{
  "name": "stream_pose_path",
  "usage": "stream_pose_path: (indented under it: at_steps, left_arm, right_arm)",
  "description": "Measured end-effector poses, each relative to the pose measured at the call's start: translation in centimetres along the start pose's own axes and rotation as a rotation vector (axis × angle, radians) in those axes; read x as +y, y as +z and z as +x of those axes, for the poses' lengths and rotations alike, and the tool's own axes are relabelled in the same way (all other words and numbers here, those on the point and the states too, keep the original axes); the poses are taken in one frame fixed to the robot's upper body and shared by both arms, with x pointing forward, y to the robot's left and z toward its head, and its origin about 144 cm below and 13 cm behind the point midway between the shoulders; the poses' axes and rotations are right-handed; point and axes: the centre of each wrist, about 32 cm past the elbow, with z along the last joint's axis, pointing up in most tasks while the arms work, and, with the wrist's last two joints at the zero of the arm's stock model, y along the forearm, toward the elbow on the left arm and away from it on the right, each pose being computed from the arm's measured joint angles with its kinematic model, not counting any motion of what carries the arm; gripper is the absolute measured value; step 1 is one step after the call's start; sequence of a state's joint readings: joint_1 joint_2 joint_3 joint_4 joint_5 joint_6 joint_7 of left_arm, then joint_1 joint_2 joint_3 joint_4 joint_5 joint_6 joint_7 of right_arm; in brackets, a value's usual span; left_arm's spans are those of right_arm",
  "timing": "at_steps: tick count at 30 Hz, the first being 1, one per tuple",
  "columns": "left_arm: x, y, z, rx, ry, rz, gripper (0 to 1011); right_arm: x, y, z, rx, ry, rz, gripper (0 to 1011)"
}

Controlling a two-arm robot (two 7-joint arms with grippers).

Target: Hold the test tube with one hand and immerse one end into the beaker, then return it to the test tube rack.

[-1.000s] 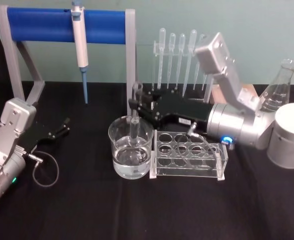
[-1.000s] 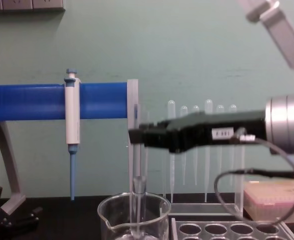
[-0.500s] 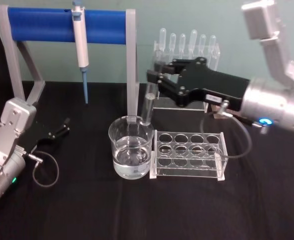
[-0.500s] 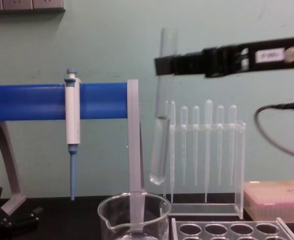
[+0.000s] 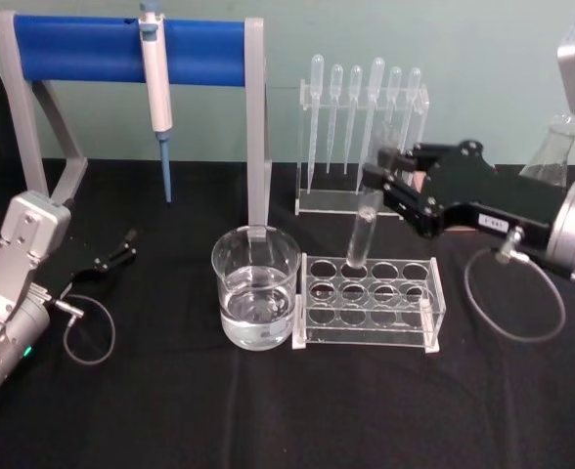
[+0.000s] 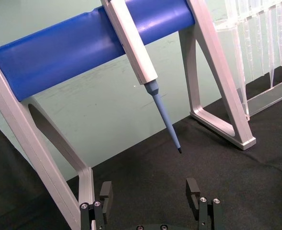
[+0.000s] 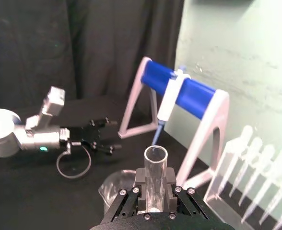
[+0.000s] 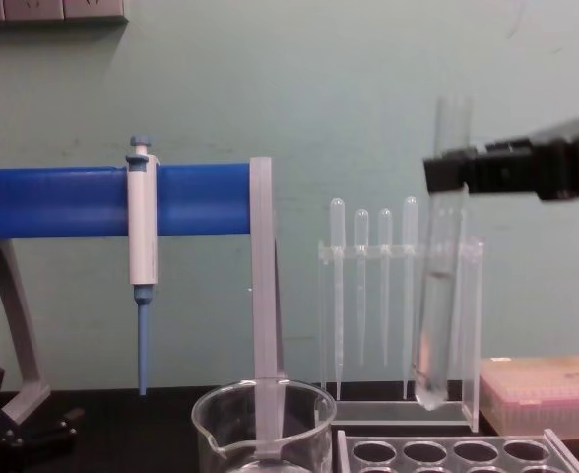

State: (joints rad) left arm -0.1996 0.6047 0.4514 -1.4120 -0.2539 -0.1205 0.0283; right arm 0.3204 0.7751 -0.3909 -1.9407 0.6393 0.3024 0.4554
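Right gripper clamps the test tube above the tube rack, right of the beaker; lower it plumb into 1 hole

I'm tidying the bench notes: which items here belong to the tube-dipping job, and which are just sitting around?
In use:
- test tube, held by the right pincer above the clear tube rack
- beaker

Just around:
- pipettor on the blue stand
- pipettes
- flask
- left pincer, parked
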Motion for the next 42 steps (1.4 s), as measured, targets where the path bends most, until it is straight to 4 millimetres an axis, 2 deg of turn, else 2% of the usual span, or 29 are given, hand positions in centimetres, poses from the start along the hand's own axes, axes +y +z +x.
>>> stream_pose_path:
  at_steps: [6, 14, 42]
  left_arm:
    - [0.0, 0.0, 0.0, 0.0, 0.0, 0.0, 1000]
    - [0.0, 0.0, 0.0, 0.0, 0.0, 0.0, 1000]
    - [0.0, 0.0, 0.0, 0.0, 0.0, 0.0, 1000]
  right_arm:
    - [-0.2, -2.1, 0.3, 0.028, -0.026, -0.029, 234]
    - [0.1, -3.5, 0.5, 0.045, -0.037, -0.046, 234]
    - [1.8, -5.4, 0.1, 0.061, -0.012, -0.085, 234]
